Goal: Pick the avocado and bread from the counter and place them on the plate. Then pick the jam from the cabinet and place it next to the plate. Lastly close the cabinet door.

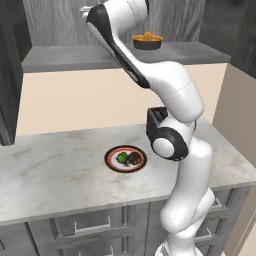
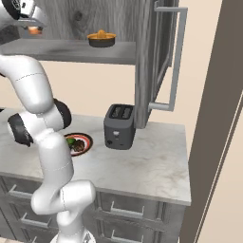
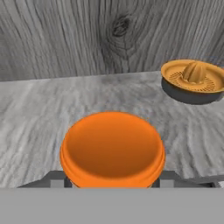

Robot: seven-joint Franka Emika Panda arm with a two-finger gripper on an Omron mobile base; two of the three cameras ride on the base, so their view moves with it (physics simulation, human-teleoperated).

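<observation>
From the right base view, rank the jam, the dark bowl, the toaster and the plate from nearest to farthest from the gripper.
1. The jam, right at the gripper, on the cabinet shelf's left end.
2. The dark bowl, further right on the same shelf.
3 and 4. The plate and the toaster, both down on the counter; too close to call.

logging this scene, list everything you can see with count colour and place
plate: 1, red-orange and black rim, on the counter
avocado: 1, green, on the plate
bread: 1, dark brown, on the plate beside the avocado
jam: 1, orange, on the cabinet shelf, close between the fingers
juicer bowl: 1, dark with orange top, on the shelf
toaster: 1, dark grey, on the counter
counter: 1, pale marble, above grey drawers
cabinet door: 1, dark grey, open
robot arm: 1, white, reaching to the shelf
</observation>
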